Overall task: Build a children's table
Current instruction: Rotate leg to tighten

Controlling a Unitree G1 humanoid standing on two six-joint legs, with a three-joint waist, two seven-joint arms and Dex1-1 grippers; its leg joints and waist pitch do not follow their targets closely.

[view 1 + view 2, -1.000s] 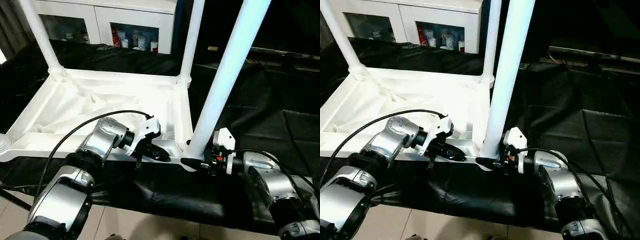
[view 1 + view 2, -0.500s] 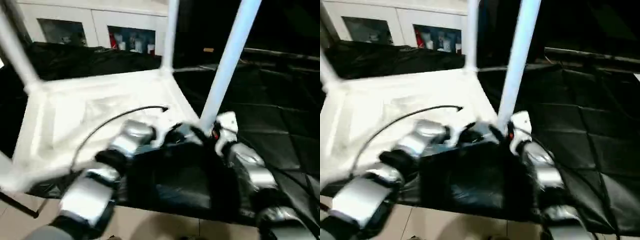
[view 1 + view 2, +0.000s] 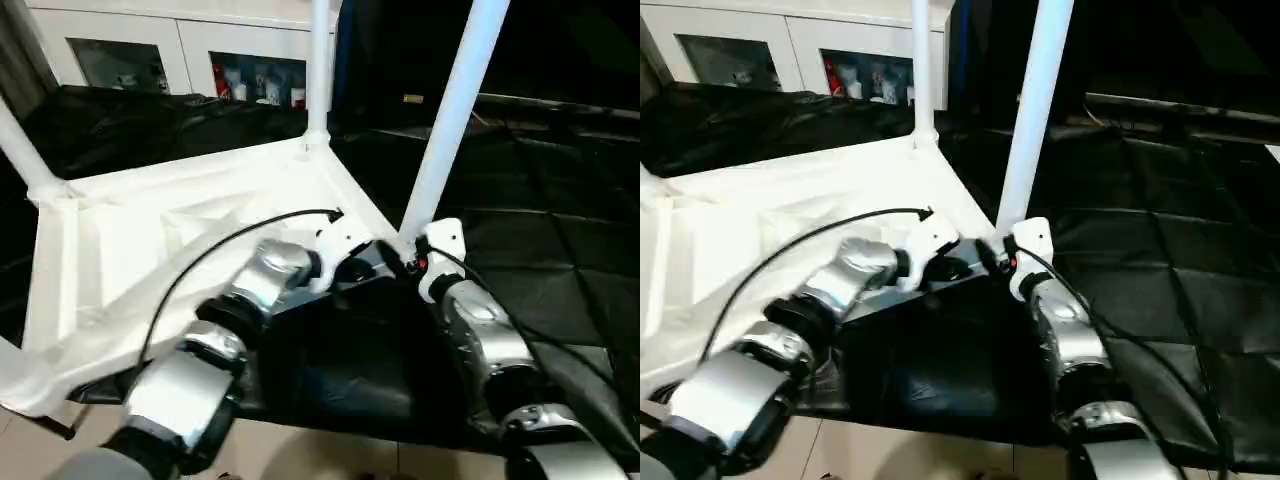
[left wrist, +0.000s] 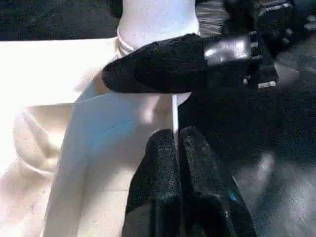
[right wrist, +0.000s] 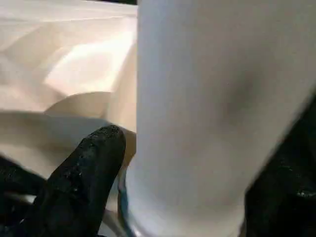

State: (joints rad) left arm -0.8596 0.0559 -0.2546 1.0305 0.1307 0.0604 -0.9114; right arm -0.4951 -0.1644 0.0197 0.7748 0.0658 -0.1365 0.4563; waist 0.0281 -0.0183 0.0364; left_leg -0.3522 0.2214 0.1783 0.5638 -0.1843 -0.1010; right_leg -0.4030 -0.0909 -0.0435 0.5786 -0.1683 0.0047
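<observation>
The children's table top [image 3: 170, 235] lies upside down on the black-draped work table, ribbed underside up. Legs stand in its corner sockets: one at the far corner [image 3: 319, 70], one at the left [image 3: 22, 150], one at the nearest right corner [image 3: 452, 120]. My right gripper [image 3: 405, 262] is shut on the base of that near right leg [image 5: 197, 108], one finger [image 5: 84, 177] on each side of the tube. My left gripper [image 3: 365, 265] sits just beside it, fingers [image 4: 165, 168] pinched on the thin rim [image 4: 174, 113] of the top at that corner.
A white cabinet [image 3: 200, 50] with glass doors stands behind the work table. Black cloth [image 3: 560, 230] covers the table to the right of the top. The top's near left corner [image 3: 15, 380] overhangs the table's front edge above the floor.
The table top has turned on the black cloth, its near right corner swinging away from me. Both grippers went forward with that corner, keeping their hold. The camera has shifted too.
</observation>
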